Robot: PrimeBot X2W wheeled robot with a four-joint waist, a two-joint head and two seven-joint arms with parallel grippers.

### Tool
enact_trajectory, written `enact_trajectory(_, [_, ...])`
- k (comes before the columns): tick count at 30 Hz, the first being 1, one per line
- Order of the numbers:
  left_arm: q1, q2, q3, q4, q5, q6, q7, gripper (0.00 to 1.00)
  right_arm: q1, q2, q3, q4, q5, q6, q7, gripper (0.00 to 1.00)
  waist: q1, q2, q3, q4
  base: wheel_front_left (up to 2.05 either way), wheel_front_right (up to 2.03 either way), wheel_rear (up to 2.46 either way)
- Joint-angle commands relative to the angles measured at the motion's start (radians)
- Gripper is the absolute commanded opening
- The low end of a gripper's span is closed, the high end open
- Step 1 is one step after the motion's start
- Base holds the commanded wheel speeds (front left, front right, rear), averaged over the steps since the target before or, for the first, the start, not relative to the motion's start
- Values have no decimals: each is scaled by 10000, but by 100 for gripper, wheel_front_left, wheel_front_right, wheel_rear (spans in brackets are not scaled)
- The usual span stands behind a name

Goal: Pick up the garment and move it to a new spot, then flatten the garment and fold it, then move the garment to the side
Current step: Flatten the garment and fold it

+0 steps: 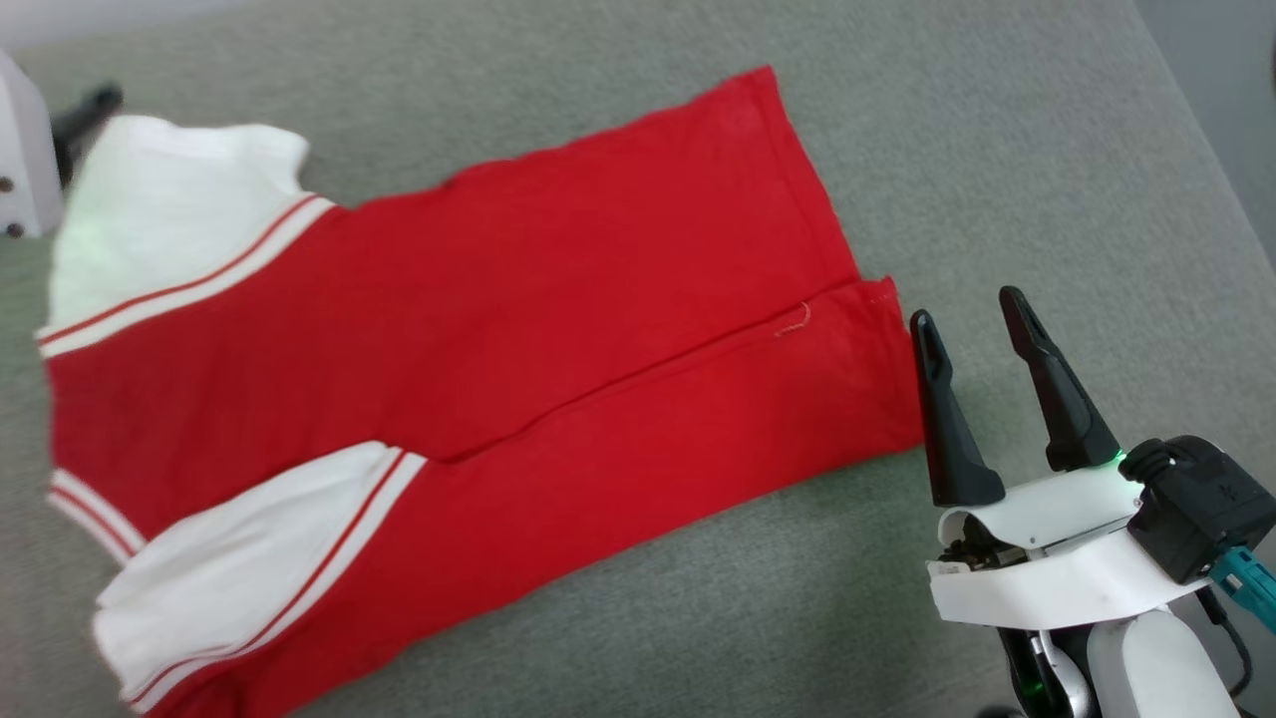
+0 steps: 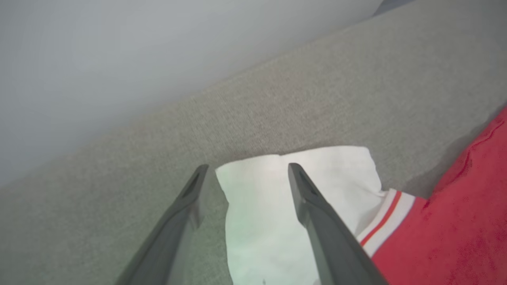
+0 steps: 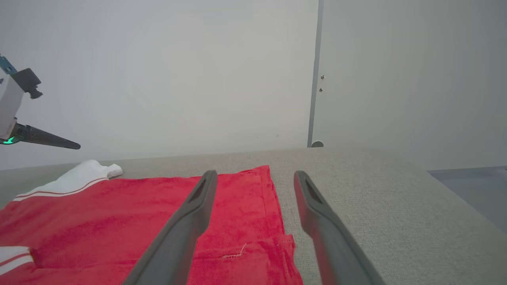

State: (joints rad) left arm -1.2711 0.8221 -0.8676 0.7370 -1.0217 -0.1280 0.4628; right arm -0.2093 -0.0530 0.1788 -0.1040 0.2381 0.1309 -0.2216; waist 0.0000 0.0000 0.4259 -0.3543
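at this inspection the garment lay flat on the grey padded surface. its near long side was turned in to a line down the middle and the far side still lay spread out, with the far white sleeve sticking out and the near one folded in. i judged the fold part done, with the folding in of the far side and its sleeve, the crosswise fold and the move aside outstanding.

the right gripper stood with its fingers well apart, holding nothing. its nearer finger was just beside the hem, touching or nearly so; i could not tell which. the left gripper was likewise spread and empty, poised over the white sleeve at the far shoulder, one finger above the cloth and one just beyond its edge.

risks noted:
- a closing pinch at the shoulder could catch the top layer alone, and the sleeve would peel open on lifting.
- the right finger, if advanced low, could push the hem and ruck the lower panel off the centre line.
- unequal lift between the two ends would slew the cloth and spoil the alignment.
- a loose thread at the hem seam might snag on a fingertip.
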Motion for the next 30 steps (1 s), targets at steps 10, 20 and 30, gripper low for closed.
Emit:
enact_trajectory(10, [-1009,852,-766,104,-1069,-30,3035,100,-223,38,371,-21,130,-4,-14,100,0,0,821,-802,0,0,0])
enact_trajectory(20, [-696,1085,-1366,-361,-1611,-33,3366,51,-161,37,370,-262,55,-4,113,100,0,0,1185,-906,0,0,0])
enact_trajectory(30, [-1158,941,-1606,-973,-2124,-41,3095,0,-2568,-218,604,-707,-883,-5,2548,100,0,0,1419,-450,0,0,0])
